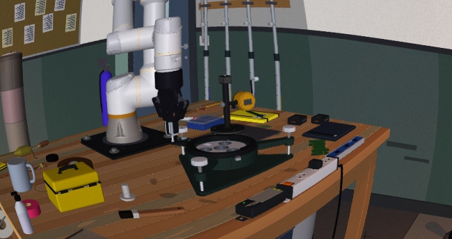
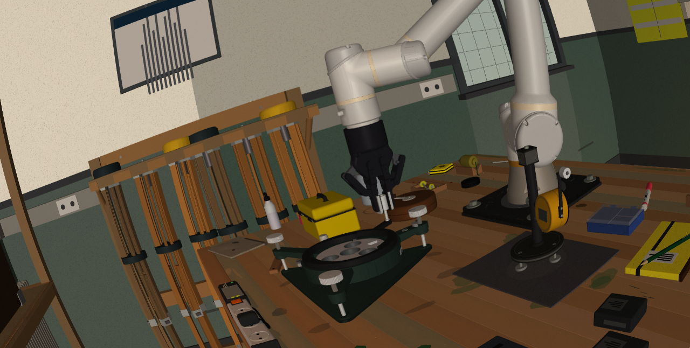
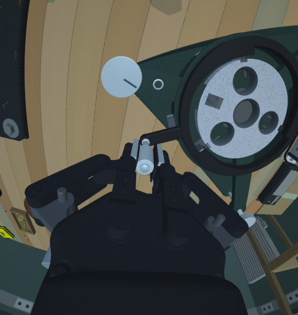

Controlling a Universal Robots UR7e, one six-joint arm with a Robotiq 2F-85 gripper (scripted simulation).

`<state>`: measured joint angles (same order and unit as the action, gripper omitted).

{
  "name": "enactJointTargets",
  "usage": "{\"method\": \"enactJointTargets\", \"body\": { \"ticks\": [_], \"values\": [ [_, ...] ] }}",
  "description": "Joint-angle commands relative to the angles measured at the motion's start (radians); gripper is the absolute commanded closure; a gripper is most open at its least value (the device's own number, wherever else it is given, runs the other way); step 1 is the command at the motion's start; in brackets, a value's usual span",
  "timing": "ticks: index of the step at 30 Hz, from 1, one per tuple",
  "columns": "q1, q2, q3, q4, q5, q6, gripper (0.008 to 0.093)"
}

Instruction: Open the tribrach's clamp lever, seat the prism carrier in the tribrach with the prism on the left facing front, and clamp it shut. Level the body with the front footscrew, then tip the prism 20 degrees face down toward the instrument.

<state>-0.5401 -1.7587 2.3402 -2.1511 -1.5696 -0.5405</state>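
The clamp lever's white handle (image 3: 145,160) is mostly hidden from the side cameras by my fingers; its dark arm (image 3: 162,134) runs to the tribrach's black ring. My gripper (image 1: 171,128) (image 2: 382,203) (image 3: 146,155) is closed around that handle at the tribrach's rear-left side. The dark green tribrach (image 1: 222,148) (image 2: 354,257) sits mid-bench with its grey socket plate (image 3: 243,113) empty. The prism carrier (image 1: 226,104) (image 2: 538,206), a black post with a yellow prism, stands upright on a dark mat behind the tribrach. The front footscrew (image 1: 199,162) (image 2: 331,278) stands at the tribrach's near corner.
The robot base (image 1: 124,130) stands to the left of my gripper. A yellow case (image 1: 73,185), a mug (image 1: 20,174), a brush (image 1: 151,213) and a small white peg (image 1: 127,192) lie on the bench's left part. A power strip (image 1: 307,175) runs along the front edge.
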Motion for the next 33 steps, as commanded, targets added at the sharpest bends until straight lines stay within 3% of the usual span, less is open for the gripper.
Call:
{"method": "enactJointTargets", "body": {
  "ticks": [1, 29, 33],
  "values": [
    [0.0, -0.001, -0.001, -0.001, -0.001, 0.0, 0.0934],
    [0.0, -0.001, 0.0, 0.0, 0.0, 0.0, 0.0934],
    [0.0, -0.001, 0.0, 0.0, 0.0, 0.0, 0.0864]
  ]
}}
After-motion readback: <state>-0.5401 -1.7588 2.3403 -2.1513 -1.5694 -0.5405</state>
